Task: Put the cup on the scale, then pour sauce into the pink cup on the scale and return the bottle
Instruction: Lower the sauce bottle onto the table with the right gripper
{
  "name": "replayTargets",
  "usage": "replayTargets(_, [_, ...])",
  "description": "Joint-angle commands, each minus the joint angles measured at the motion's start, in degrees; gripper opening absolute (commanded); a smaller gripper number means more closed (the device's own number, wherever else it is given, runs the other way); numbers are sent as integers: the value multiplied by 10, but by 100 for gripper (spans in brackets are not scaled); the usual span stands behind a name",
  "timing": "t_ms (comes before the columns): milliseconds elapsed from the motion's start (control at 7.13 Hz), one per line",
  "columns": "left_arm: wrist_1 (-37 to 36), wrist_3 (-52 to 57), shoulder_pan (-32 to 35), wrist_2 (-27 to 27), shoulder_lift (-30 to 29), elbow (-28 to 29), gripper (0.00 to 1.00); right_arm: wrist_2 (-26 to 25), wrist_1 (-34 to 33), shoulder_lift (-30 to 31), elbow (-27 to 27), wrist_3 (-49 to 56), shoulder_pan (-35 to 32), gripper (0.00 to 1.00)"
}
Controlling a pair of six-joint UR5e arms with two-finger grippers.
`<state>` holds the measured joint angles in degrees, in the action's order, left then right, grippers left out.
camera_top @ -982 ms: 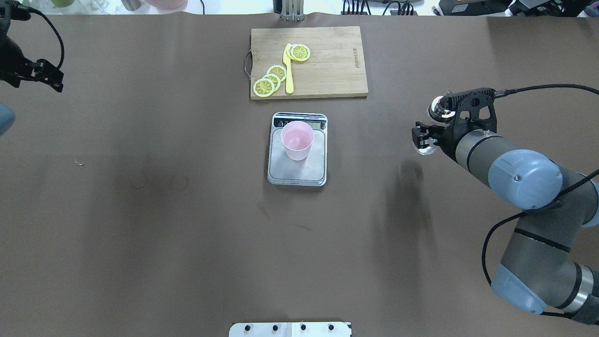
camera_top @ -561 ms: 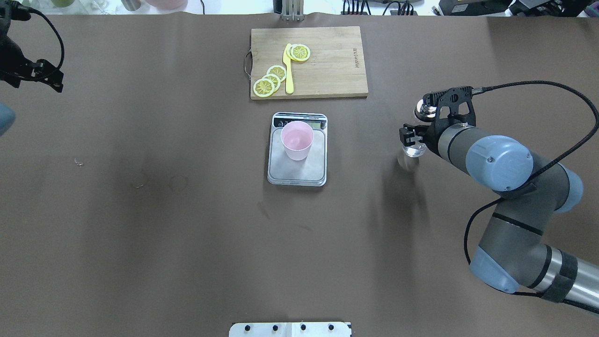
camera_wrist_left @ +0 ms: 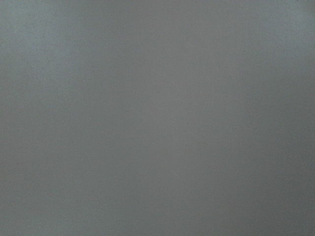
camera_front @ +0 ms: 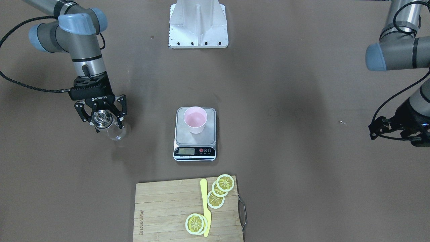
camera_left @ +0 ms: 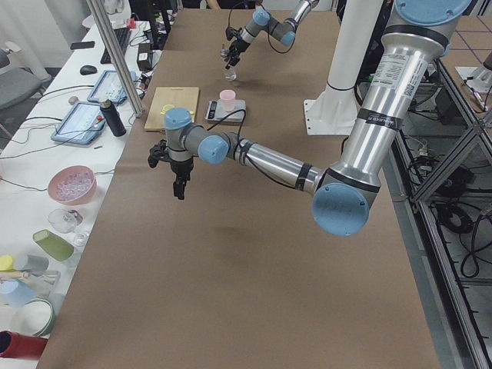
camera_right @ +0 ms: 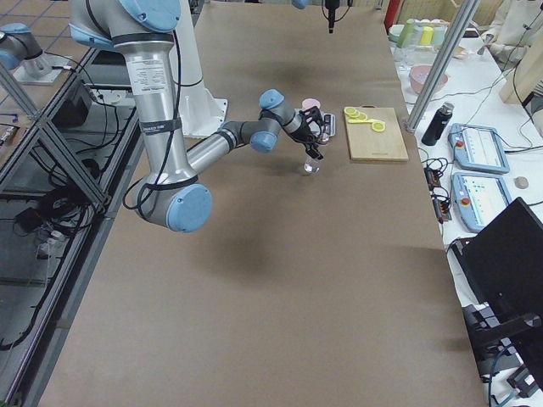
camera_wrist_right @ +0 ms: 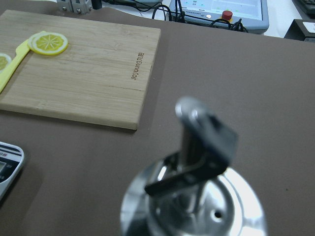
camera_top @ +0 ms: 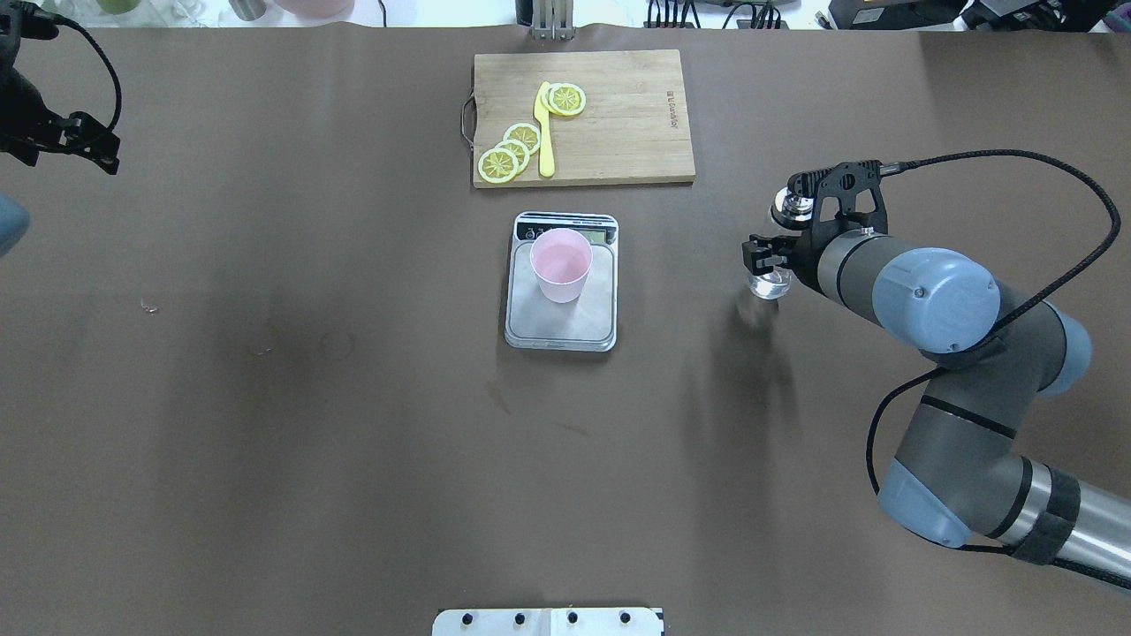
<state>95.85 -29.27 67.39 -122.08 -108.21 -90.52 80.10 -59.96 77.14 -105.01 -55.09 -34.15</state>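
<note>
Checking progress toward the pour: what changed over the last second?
The right gripper, still shut on the bottle, carried it toward the scale, to the robot's left. The cup stayed on the scale; the cutting board did not move.

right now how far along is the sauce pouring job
Done: the cup stands on the scale. In hand: the right claw grips the bottle roughly upright, off to the scale's side, apart from it. Left: the cup looks empty, so pouring and returning the bottle likely remain.
</note>
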Motion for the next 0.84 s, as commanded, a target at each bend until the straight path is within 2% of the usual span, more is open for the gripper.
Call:
replayTargets(0, [-1,0,-1,0,-1,1,98,-10,3,5,2,2,11,7])
replayTargets(701, [0,1,-1,0,-3,6,98,-20,18,5,9,-1,16,7])
